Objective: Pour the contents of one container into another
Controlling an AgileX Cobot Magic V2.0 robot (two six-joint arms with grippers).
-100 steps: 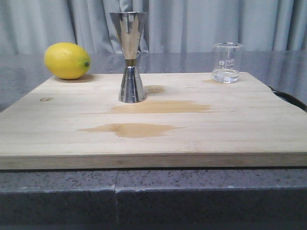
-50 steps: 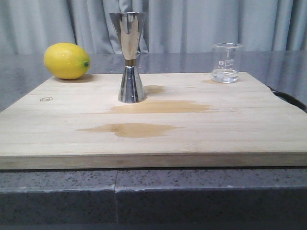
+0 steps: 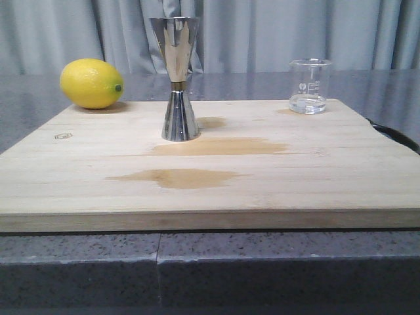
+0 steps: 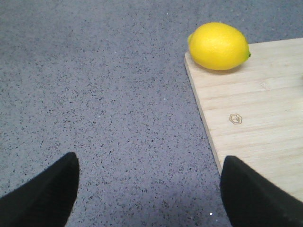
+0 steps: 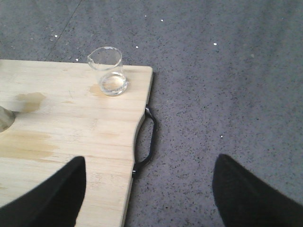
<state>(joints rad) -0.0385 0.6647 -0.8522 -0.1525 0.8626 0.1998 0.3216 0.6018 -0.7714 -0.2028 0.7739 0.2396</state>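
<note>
Both grippers [image 4: 149, 189] [image 5: 149, 189] open, beaker [image 3: 310, 86] & jigger [image 3: 177, 77] untouched.

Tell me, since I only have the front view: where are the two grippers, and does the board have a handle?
Observer: Neither arm shows in front. The left gripper hangs open above the grey counter, just off the board's left edge, near the lemon.
Operator: And the right one?
Observer: The right gripper is open too, over the board's right edge, short of the beaker.
Operator: The handle?
Observer: Yes, a black handle sits in a notch on the wooden board, on its right side.
Operator: Has the beaker a spout?
Observer: Yes, a small pouring lip on its rim.
</note>
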